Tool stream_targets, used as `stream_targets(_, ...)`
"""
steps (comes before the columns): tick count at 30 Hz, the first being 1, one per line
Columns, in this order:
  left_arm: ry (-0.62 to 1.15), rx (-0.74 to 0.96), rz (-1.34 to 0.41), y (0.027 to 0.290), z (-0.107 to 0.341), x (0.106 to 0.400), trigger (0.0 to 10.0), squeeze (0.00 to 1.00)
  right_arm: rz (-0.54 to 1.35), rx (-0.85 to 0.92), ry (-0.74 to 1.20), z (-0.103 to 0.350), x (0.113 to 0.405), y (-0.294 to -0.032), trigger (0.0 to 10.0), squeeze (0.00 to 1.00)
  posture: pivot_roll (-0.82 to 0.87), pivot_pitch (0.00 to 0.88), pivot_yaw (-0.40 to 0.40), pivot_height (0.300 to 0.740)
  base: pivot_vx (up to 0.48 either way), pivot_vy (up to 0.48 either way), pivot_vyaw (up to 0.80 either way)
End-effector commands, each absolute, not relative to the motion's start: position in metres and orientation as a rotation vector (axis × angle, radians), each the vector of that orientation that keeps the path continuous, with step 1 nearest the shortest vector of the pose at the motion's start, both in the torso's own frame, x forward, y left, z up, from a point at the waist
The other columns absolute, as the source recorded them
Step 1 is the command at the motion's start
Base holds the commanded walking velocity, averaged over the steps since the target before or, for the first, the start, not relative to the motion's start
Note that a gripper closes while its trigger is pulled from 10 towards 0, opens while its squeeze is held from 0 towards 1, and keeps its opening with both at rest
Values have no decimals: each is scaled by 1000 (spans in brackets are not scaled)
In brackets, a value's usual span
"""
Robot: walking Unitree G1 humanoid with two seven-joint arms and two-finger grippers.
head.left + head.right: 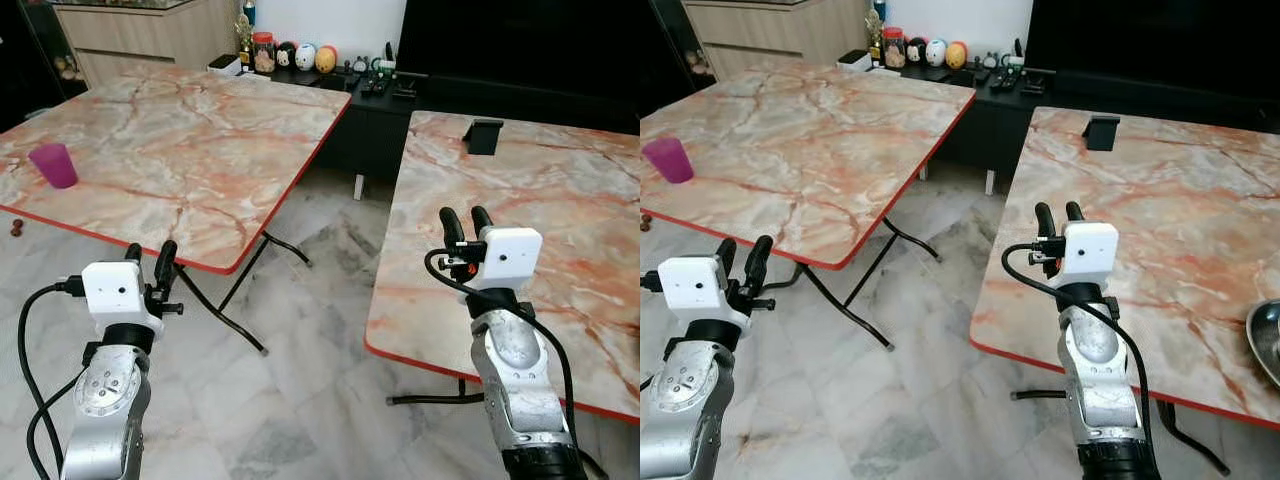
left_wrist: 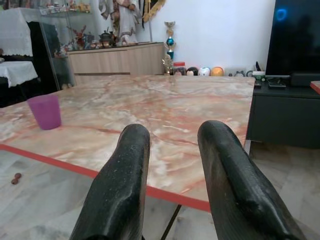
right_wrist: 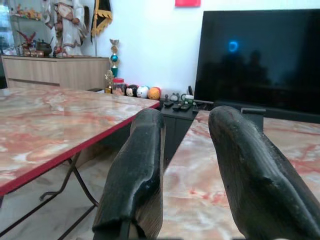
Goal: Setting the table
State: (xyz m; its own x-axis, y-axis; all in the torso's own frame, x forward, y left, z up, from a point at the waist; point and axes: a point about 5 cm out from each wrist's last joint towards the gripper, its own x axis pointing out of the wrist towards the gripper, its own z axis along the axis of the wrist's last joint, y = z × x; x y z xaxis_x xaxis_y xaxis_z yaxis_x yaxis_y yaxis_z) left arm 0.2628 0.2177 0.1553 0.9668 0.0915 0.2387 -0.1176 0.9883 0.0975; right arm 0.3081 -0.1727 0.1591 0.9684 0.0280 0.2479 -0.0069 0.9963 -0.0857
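Marble table [image 1: 200, 150]; purple cup [image 1: 53, 164] well beyond left gripper [image 1: 149, 259] (fingers apart).

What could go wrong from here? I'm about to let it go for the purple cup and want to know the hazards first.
The purple cup stands near the left table's red edge; a clumsy approach by the left claw might push it off onto the floor.

The folding table legs jut into the gap between the two tables, so stepping forward risks catching them.

The right claw hangs over the right table near its edge; turning left could knock the arm against it.
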Motion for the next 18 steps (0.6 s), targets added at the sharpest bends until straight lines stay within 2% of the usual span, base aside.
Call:
stream_targets(1,-245,112,109,219,160,263,10000,0,15,-72,-266,162,310,-172,10000,0,-32,0,17,740,0,289,0)
stream_targets(18,-246,109,104,219,161,265,10000,0,12,-63,-266,162,313,-169,10000,0,-34,0,24,740,0,287,0)
